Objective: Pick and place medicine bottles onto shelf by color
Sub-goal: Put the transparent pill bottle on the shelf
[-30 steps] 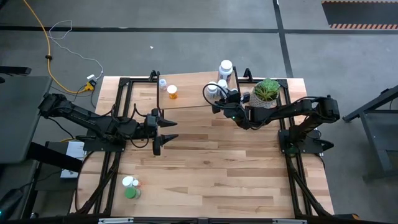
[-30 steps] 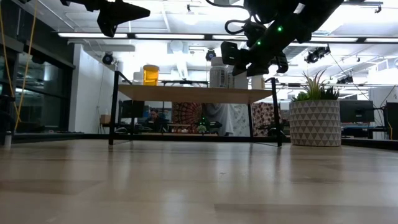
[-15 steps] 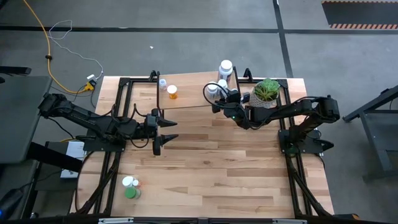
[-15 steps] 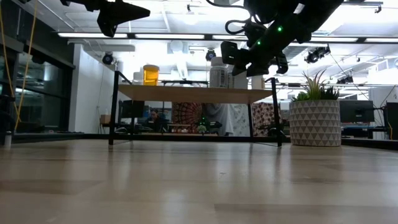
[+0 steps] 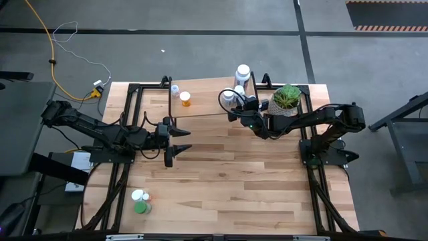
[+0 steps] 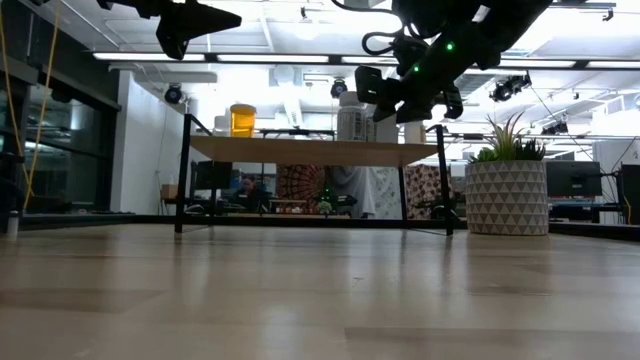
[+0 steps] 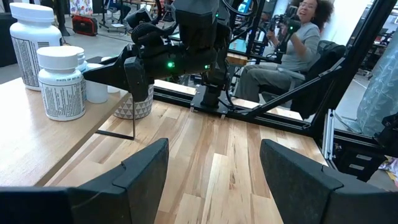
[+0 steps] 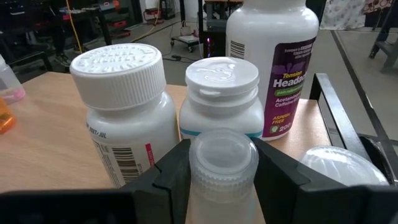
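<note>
At the right end of the shelf (image 5: pixel 207 100) the right gripper (image 8: pixel 222 180) has a small clear bottle (image 8: pixel 222 167) pinched between its two fingers, cap up, hanging just in front of a cluster of white bottles (image 8: pixel 186 112) that already stand on the board; nothing has shifted in the last second, the arm hovers exactly where it was, so I judge the bottle is about to be set down with its white neighbours but has not been let go yet. The arm reaches in from the right side of the table, stretched nearly level past the potted plant (image 5: pixel 287 98). Well apart, at the shelf's left end, an orange bottle (image 5: pixel 185 99) stands beside a small pale one. A green bottle (image 5: pixel 140 207) and a white one still wait at the near left of the table. The left gripper (image 5: pixel 179 141) idles mid-table with its fingers spread wide and empty
</note>
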`<state>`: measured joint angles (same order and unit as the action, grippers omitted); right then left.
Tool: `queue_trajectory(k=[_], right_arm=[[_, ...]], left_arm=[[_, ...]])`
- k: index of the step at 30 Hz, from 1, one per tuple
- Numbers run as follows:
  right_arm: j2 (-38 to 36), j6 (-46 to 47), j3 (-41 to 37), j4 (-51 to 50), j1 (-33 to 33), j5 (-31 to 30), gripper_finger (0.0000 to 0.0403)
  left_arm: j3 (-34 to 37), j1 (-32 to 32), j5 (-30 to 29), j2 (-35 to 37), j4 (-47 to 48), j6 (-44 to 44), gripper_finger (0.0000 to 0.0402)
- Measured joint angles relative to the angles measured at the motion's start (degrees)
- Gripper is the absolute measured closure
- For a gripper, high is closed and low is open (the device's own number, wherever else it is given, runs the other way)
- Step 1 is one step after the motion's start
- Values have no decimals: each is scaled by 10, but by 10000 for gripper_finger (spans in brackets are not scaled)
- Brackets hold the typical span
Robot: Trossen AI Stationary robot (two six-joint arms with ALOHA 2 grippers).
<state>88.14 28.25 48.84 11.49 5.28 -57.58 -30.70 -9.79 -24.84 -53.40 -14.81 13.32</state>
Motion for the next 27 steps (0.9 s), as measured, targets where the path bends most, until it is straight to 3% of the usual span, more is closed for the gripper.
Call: queue_trajectory(k=[6,17,27], right_arm=[[0,-1,0,0,0,0,265],[1,-1,-1,-3,0,5,193],[1,-2,2,-1,-3,40,187]], left_arm=[[0,0,0,0,0,0,158],[0,0,0,0,0,0,158],[0,0,0,0,0,-3,158]])
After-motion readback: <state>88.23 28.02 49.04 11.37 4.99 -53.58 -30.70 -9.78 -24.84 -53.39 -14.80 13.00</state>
